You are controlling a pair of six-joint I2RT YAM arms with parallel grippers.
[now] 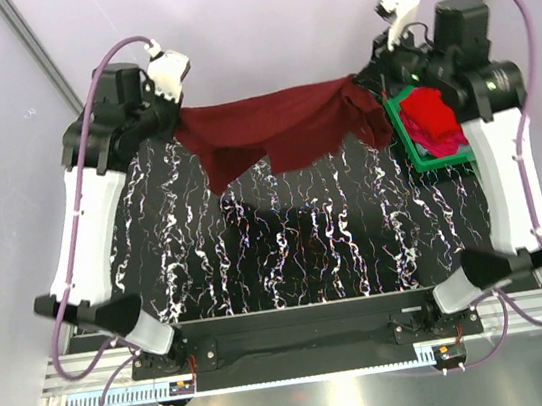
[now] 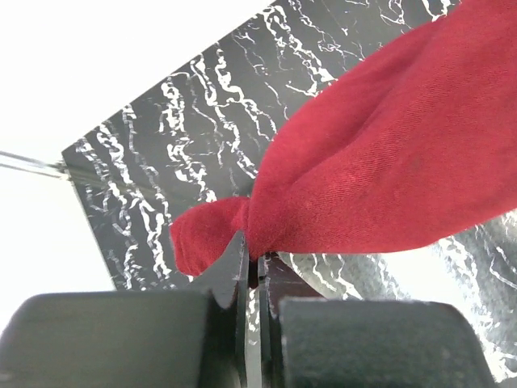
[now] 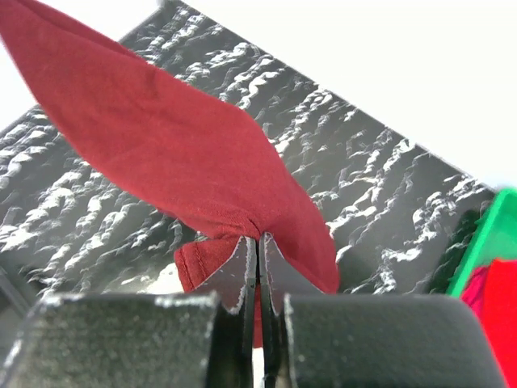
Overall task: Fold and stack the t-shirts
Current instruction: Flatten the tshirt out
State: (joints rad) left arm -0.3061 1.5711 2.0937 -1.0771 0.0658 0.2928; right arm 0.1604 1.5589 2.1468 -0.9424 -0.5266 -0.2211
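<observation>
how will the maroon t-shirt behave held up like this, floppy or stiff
Likely floppy: the maroon t-shirt sags between the left gripper and right gripper. Probably light: small pinches hold it. Its hanging corner may swing when moved.

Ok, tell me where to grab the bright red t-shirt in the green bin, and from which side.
Pinch the highest bunched fold of the bright red t-shirt, coming straight down from above. It lies crumpled on top of the pink t-shirt inside the green bin, whose walls probably block a sideways approach.
</observation>
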